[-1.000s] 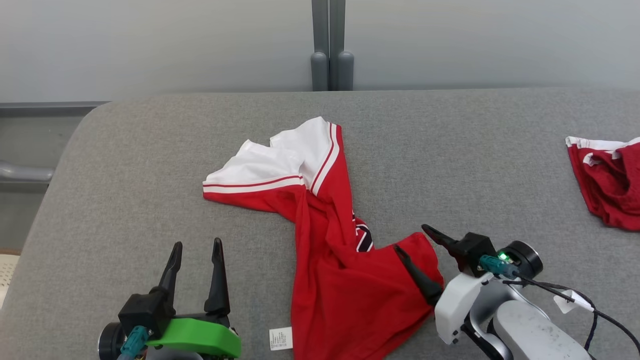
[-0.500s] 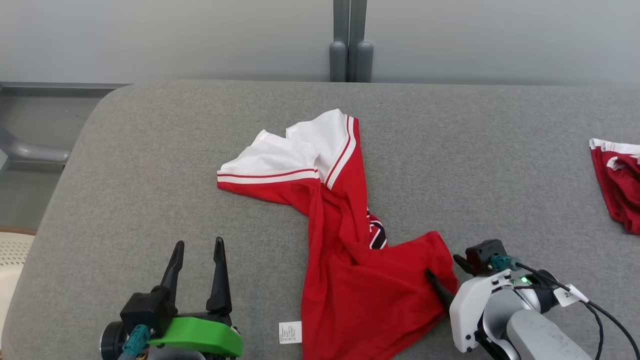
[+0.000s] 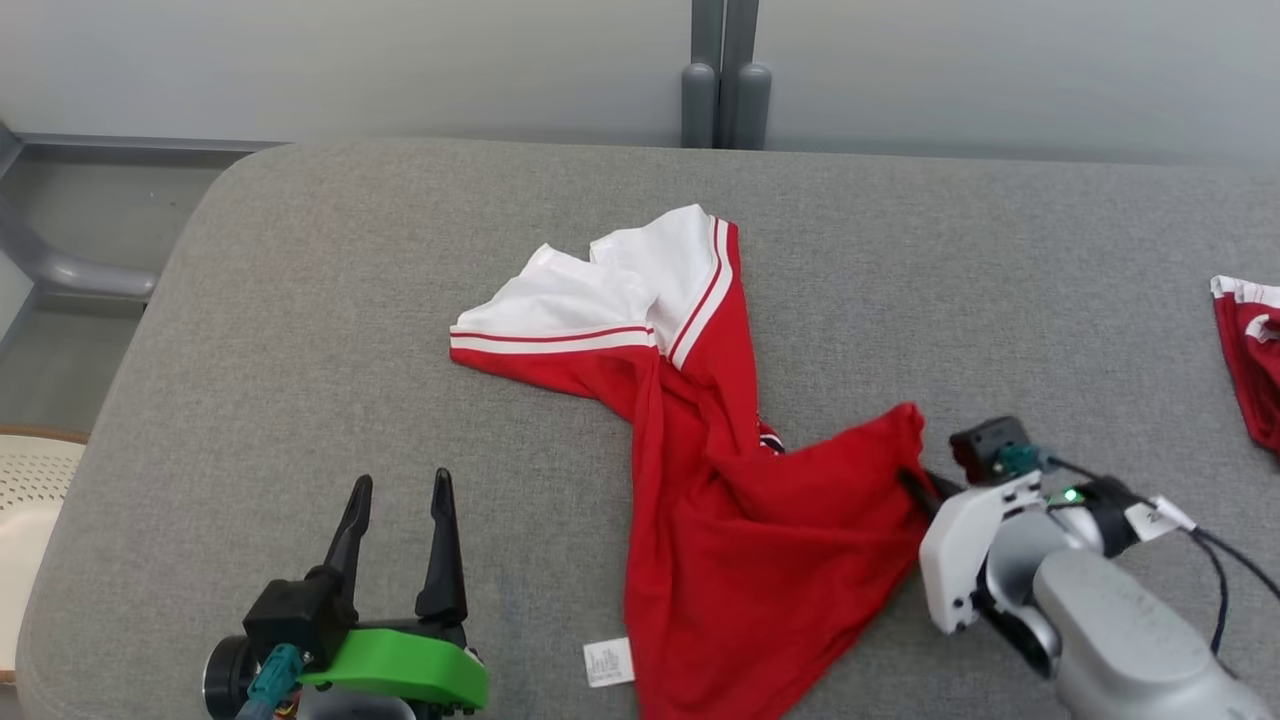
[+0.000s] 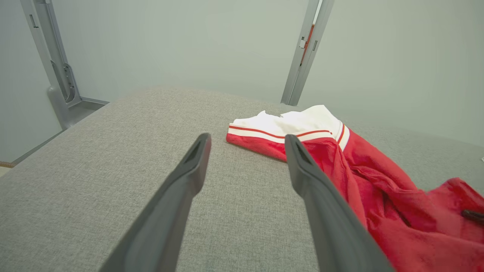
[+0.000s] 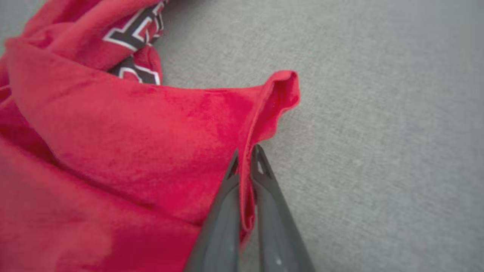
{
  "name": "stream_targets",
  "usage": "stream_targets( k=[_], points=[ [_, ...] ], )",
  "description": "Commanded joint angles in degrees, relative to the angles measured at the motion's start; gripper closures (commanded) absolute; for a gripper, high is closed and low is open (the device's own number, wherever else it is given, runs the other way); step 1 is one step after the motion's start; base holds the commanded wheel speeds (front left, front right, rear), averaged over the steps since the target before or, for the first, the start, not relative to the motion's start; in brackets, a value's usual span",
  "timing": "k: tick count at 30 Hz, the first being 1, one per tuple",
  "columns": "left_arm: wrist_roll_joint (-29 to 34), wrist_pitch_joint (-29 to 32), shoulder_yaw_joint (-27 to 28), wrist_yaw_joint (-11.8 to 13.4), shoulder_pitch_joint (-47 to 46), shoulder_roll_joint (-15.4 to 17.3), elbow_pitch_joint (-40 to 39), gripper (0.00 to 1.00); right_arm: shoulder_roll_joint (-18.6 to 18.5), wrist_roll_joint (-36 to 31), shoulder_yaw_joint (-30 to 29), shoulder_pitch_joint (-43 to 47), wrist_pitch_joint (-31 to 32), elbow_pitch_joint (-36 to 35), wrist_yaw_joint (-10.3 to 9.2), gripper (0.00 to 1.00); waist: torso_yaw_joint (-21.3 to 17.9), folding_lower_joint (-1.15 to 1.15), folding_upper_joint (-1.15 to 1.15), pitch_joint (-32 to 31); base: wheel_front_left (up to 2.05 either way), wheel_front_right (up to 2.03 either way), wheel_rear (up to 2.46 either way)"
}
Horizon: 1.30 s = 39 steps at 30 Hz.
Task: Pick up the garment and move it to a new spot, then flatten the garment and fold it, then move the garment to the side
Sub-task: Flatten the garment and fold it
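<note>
1. Lying crumpled on the grey desk point(image 3: 300, 350): one red garment point(image 3: 720, 520). It has white sleeve panels with red stripes at its far end, and a black-and-white print shows among the folds near its middle.
2. Garment, position: about the centre of the desk, running from the white far part toward the near edge. A small white label point(image 3: 610, 662) sticks out at its near left side.
3. Right end effector point(image 5: 245, 155): clenched, its two dark fingers pinched together on a red hem at the garment's right corner. The cloth there stands up off the desk in a raised fold.
4. Left end effector point(image 3: 402, 482): released, fingers spread wide and pointing toward the far side. It sits at the near left over the desk, apart from the garment.
5. Second red-and-white cloth point(image 3: 1250, 370): at the desk's right edge, well apart from the garment.
6. Grey upright post point(image 3: 725, 80): behind the desk's far edge, against a pale wall.
</note>
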Motion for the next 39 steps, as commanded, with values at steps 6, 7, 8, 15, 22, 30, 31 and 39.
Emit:
stream_targets(
  k=[6, 7, 8, 15, 22, 30, 31, 39],
  points=[
    [-0.01, -0.02, -0.53, -0.24, -1.45, 0.12, -0.69, 0.00, -4.31, -3.51, -5.11, -10.63, -3.76, 7.22, -0.08, 1.00, 0.67, 0.00, 0.00, 2.25, 0.00, 0.00, 0.00],
    [0.06, -0.02, -0.63, -0.29, -1.60, 0.13, -0.72, 0.00, -4.89, -3.96, -5.93, -12.20, -4.24, 8.46, -0.08, 1.00, 0.85, 0.00, 0.00, 2.61, 0.00, 0.00, 0.00],
    [0.11, -0.02, -0.74, -0.31, -1.78, 0.12, -0.79, 0.00, -5.51, -4.43, -6.65, -13.53, -4.54, 9.51, -0.08, 1.00, 1.01, 0.00, 0.00, 3.01, 0.00, 0.00, 0.00],
    [0.57, -0.02, -1.87, -0.34, -3.24, 0.12, -1.03, 0.00, -10.45, -9.43, -11.29, -23.08, -6.28, 17.83, -0.08, 1.00, 2.88, 0.00, 0.00, 6.23, 0.00, 0.00, 0.00],
    [1.02, -0.02, -2.92, -0.30, -4.97, 0.13, -1.01, 0.00, -13.10, -15.87, -14.83, -30.60, -8.08, 24.40, -0.08, 1.00, 4.97, 0.00, 0.00, 9.07, 0.00, 0.00, 0.00],
    [1.47, -0.02, -2.75, -0.04, -5.44, 0.12, -0.48, 0.00, -11.77, -21.14, -18.05, -34.41, -11.58, 28.53, -0.08, 0.00, 4.90, 0.00, 0.00, 8.92, 0.00, 0.00, 0.00],
    [1.45, -0.02, -2.72, -0.02, -5.39, 0.12, -0.48, 0.00, -11.47, -21.44, -18.27, -34.50, -12.13, 28.79, -0.08, 0.00, 4.71, 0.00, 0.00, 8.72, 0.00, 0.00, 0.00],
    [1.27, -0.02, -2.29, 0.36, -4.19, 0.13, -0.44, 0.00, -5.91, -21.46, -16.48, -32.97, -15.90, 28.81, -0.08, 0.00, 3.02, 0.00, 0.00, 6.57, 0.00, 0.00, 0.00]
  ],
)
